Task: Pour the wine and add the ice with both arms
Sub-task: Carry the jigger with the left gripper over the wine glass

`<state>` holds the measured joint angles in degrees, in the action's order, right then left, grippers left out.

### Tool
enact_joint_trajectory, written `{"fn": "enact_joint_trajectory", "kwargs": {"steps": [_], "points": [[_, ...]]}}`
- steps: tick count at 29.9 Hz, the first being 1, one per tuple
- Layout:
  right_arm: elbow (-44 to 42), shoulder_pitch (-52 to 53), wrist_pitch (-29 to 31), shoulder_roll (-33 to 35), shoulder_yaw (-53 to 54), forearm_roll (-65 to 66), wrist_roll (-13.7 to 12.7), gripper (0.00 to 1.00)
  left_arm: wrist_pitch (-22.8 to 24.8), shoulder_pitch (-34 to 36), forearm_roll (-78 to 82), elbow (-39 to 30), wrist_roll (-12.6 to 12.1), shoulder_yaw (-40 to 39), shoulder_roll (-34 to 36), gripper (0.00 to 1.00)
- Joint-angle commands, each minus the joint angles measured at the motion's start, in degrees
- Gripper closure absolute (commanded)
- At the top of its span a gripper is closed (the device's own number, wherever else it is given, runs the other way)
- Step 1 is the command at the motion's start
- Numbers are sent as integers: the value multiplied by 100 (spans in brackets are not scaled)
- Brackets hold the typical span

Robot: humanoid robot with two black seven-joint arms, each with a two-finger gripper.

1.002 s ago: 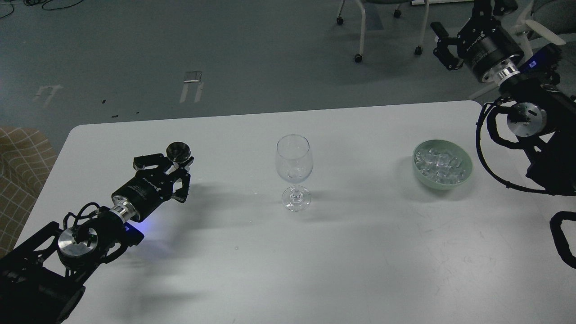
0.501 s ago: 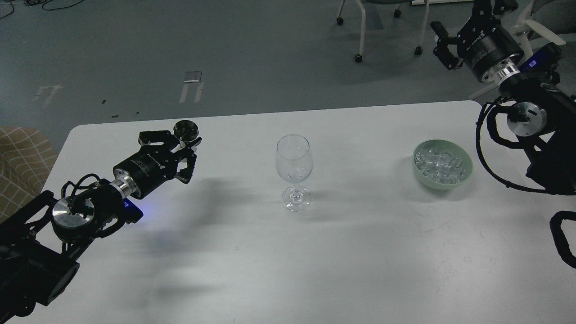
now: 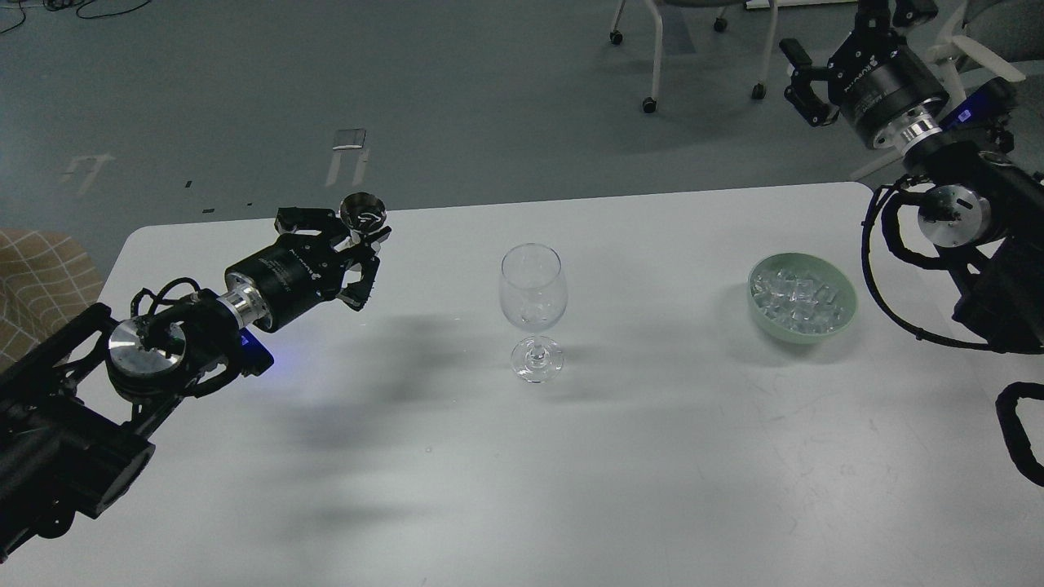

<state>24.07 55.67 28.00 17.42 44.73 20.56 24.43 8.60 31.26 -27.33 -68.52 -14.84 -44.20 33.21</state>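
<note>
My left gripper (image 3: 361, 244) is shut on a small metal measuring cup (image 3: 363, 210) and holds it upright above the table, to the left of the glass and apart from it. The wine is not visible in the cup. A clear stemmed wine glass (image 3: 533, 310) stands at the table's middle. A pale green bowl (image 3: 845, 314) at the right holds several clear ice cubes (image 3: 798, 295). My right gripper (image 3: 840, 41) is open and empty, raised high beyond the table's far right corner, behind the bowl.
The white table (image 3: 652, 456) has rounded far corners. Rolling chair legs (image 3: 652, 73) stand on the grey floor beyond the far edge. A checked cushion (image 3: 37, 285) lies off the left edge. My right arm's cables (image 3: 885, 269) loop near the bowl.
My left gripper has risen and moved right and farther away with the cup, closer to the glass. The right arm has barely moved.
</note>
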Motion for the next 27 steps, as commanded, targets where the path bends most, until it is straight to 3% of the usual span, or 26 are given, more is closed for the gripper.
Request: {"fn": "enact_joint_trajectory", "kwargs": {"steps": [1,6,11,27], "points": [[1,-4,0,-2,0,1,0,0,-34,134,0,-144,-28,148,28,94],[1,-4,0,-10,0,1,0,0,-139,249,0,-329,-36,289,45,94],[1,-4,0,-2,0,1,0,0,-218,363,9,-495,-212,395,37,94],[1,-4,0,-10,0,1,0,0,-438,1101,17,-460,-212,1001,-209,93]]}}
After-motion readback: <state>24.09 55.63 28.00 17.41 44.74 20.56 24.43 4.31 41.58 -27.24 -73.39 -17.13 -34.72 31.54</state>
